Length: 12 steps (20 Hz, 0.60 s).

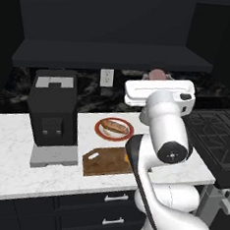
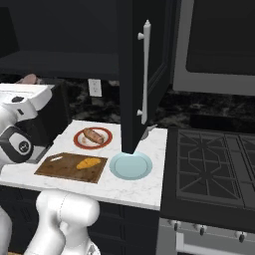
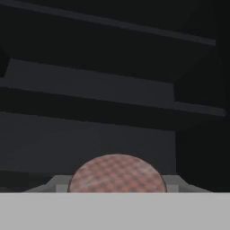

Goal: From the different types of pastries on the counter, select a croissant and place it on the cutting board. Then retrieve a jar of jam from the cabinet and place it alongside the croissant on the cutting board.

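Up close, the hand view shows a round lid with a pink-and-red chequered pattern, the top of the jar of jam (image 3: 117, 173), sitting squarely between the two grey fingertips (image 3: 57, 184), which flank it on either side; whether they actually press on it cannot be told. Behind it run the flat, matte, almost black shelves of the cabinet (image 3: 112, 94), their front edges drawn as long dark bands. From the left base view the white hand is raised level with the underside of that cabinet (image 1: 112, 57), and a small pinkish lump (image 1: 156, 73) shows just above it. Below, the white marble-patterned counter (image 1: 9, 167) carries a flat brown wooden cutting board (image 2: 55, 169) with a small handle hole at one corner, and the lumpy golden-orange croissant (image 2: 87, 163) lies on it toward its right end. Just behind the board sits a red-rimmed plate (image 2: 79, 142) holding a long brown bun (image 2: 93, 135). A smooth pale-blue plate (image 2: 130, 166) rests to the right, beneath the hanging edge of an open dark cabinet door (image 2: 142, 74). A boxy black coffee machine (image 1: 53, 111) stands at the left.
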Tool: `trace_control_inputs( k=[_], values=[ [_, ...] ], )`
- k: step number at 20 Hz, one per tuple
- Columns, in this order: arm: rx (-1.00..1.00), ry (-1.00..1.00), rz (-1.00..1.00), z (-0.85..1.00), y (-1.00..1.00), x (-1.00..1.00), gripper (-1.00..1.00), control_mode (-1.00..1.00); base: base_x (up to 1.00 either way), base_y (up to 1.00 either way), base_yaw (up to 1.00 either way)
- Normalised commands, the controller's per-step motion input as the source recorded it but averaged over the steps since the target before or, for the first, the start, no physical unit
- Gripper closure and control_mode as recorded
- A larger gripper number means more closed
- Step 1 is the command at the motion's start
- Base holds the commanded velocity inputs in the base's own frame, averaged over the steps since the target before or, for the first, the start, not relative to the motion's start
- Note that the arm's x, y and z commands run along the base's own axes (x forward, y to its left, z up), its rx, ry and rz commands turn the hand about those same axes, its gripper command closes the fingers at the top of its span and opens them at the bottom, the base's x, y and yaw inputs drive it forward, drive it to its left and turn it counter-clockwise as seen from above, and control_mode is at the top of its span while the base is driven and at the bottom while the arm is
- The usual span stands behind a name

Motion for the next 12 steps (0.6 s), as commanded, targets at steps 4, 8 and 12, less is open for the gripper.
trace_control_inputs(
  k=[4, 8, 12],
  values=[
    [-0.09, -0.07, 0.01, -0.63, 0.00, -0.19, 1.00, -1.00, 0.00, 0.00, 0.00],
    [-0.02, -0.08, 0.01, -0.41, 0.00, 0.00, 1.00, -1.00, 0.00, 0.00, 0.00],
    [0.00, -0.01, 0.01, -0.51, 0.00, 0.00, 1.00, -1.00, 0.00, 0.00, 0.00]
  ],
)
